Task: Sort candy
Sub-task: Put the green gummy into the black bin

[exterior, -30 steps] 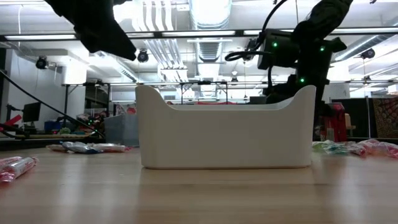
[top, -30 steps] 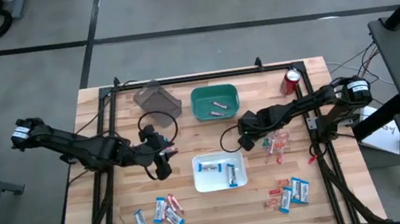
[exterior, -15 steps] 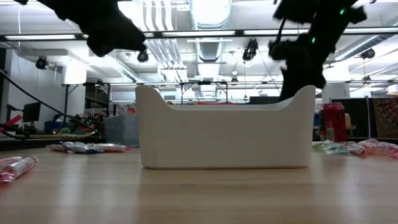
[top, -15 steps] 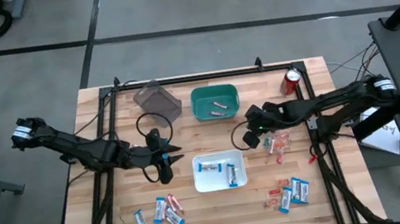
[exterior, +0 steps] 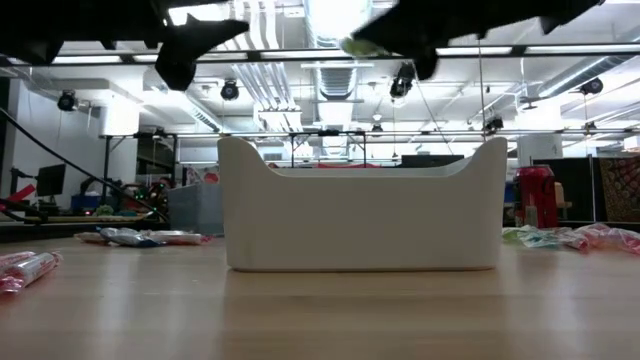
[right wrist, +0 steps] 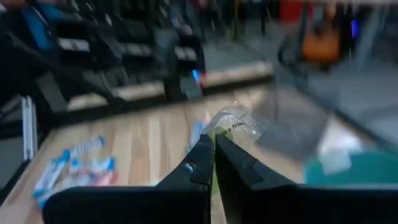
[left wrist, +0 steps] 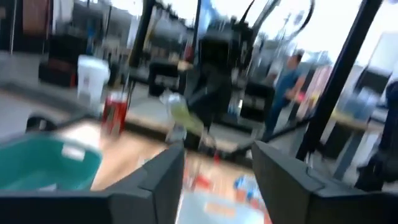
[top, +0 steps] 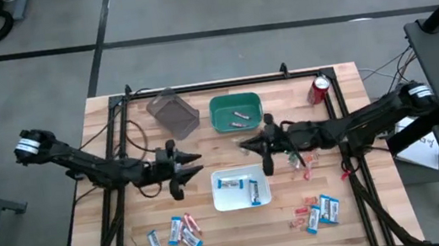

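Candy wrapper (right wrist: pixel 231 124) pinched in clenched right gripper (top: pixel 248 145) at frame centre, just above white bin (top: pixel 241 187), green bin (top: pixel 236 111) farther up; left gripper (top: pixel 193 163) released.

Bare wood lies between my left gripper (top: pixel 191 162) and the white bin (top: pixel 241 187); my right gripper (top: pixel 244 146) is between the white and green bins (top: pixel 235 111).

wooden table (top: pixel 132 236) | candy (top: pixel 175 235) | white bin (top: pixel 242 188) | green bin (top: pixel 236 111) | soda can (top: pixel 320 89)
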Motion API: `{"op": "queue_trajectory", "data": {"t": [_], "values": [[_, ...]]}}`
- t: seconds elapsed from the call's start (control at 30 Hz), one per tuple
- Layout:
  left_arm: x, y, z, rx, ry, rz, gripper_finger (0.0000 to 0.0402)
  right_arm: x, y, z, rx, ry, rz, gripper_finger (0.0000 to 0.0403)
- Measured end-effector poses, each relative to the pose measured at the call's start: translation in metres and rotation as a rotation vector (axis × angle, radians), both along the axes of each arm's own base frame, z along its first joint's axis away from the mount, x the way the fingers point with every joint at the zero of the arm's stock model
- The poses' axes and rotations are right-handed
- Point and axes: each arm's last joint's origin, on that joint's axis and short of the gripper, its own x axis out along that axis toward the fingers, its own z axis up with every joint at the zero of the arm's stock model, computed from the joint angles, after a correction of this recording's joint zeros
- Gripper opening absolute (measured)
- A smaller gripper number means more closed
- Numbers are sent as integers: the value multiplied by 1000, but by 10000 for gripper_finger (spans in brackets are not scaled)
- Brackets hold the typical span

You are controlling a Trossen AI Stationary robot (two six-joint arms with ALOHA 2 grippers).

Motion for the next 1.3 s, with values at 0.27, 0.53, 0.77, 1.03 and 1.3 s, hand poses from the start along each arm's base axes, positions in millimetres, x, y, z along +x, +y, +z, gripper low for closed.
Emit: {"op": "queue_trajectory", "data": {"t": [0.27, 0.53, 0.77, 1.03, 1.3], "values": [[14, -1, -7, 46, -91, 40, 214, 42, 8, -22, -215, -172, 72, 8], [29, -1, -13, 79, -34, 191, 215, 63, 17, -32, -298, -184, 90, 8], [43, -4, -12, 95, -29, 209, 214, 65, 20, -32, -304, -174, 96, 8], [48, -7, -13, 124, -18, 199, 147, 65, 20, -34, -304, -149, 99, 8], [48, -6, -14, 131, -12, 197, 9, 65, 20, -35, -303, -142, 100, 9]]}}
